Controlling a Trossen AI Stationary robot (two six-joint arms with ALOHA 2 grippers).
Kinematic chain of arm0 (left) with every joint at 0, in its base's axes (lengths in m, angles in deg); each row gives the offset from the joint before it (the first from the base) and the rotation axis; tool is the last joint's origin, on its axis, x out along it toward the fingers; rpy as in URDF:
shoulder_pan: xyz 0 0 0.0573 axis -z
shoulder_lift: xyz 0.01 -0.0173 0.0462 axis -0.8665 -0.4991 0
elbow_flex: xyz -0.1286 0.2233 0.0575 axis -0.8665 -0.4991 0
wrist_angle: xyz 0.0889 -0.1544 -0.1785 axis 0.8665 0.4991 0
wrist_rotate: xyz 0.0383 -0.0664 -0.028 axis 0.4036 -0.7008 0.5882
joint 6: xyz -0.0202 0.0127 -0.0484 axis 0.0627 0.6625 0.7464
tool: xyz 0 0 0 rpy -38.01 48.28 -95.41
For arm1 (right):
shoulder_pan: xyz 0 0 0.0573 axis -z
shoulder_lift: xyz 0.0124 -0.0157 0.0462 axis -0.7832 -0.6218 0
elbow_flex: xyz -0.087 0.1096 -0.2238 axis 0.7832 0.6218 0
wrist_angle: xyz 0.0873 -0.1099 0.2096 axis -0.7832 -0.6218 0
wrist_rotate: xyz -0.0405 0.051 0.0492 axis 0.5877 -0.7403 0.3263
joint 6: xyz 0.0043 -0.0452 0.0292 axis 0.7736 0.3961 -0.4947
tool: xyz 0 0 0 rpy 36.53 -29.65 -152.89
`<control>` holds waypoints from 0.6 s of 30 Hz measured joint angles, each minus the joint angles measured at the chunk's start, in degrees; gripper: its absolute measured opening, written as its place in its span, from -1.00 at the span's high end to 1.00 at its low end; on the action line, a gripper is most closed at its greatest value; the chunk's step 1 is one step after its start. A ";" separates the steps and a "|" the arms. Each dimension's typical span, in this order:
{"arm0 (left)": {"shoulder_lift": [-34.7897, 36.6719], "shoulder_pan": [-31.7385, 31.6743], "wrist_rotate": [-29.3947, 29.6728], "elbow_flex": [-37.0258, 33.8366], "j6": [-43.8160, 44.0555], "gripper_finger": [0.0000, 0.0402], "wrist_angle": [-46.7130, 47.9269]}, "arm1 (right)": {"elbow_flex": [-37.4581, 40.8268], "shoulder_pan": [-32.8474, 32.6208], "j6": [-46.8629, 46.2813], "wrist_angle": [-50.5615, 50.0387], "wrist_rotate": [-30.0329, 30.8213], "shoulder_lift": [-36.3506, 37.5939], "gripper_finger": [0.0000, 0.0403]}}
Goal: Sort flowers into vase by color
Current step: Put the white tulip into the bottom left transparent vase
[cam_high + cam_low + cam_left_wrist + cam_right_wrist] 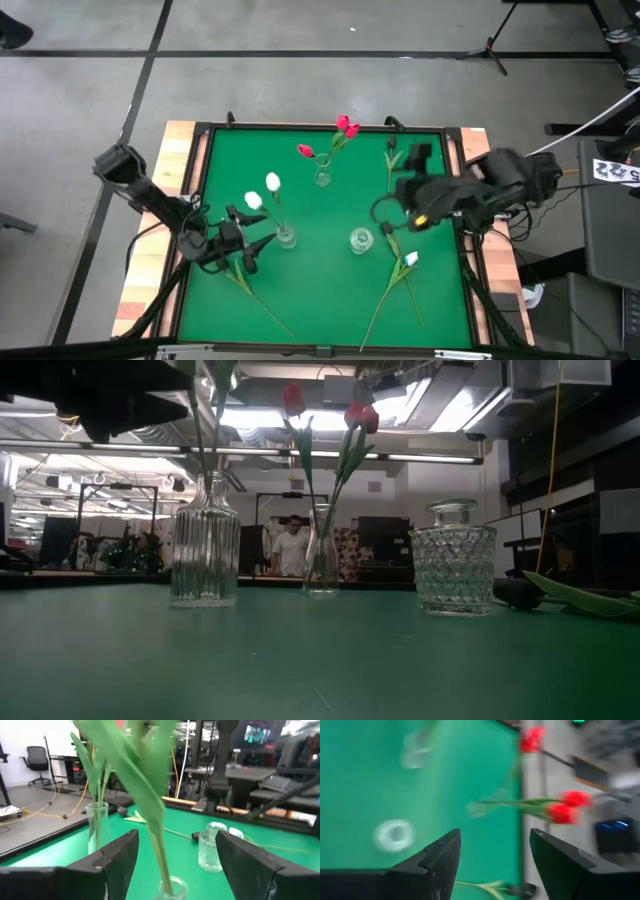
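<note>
A ribbed glass vase (286, 237) holds two white tulips (272, 182). My left gripper (172, 852) is open right beside it, with one finger on each side of the green stems (150, 820) above the vase mouth and touching nothing that I can see. A slim vase (322, 178) holds three red-pink tulips (347, 127). The faceted vase (360, 240) stands empty. One white tulip (410, 260) and a near-black one (515, 592) lie flat on the mat near the right side. My right gripper (495, 850) is open above the mat, to the right of the empty vase.
A loose green stem (250, 290) lies on the mat by the near left. Another stem (391, 165) lies toward the far right. The green mat (320, 300) sits in a dark frame with wooden strips at both sides. A person (293, 547) stands far behind the table.
</note>
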 joint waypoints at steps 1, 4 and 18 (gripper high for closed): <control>1.32 0.17 0.25 0.00 0.78 -0.31 1.02 | 2.06 -1.43 -0.68 1.32 -1.51 0.18 -0.17; 5.36 0.26 1.26 0.00 3.60 -0.32 5.96 | 7.99 -4.57 -2.70 -0.95 -5.31 0.59 -0.17; 19.22 3.19 -0.97 0.00 26.34 -0.32 29.18 | 40.81 -14.10 4.50 17.13 -22.51 0.04 -0.17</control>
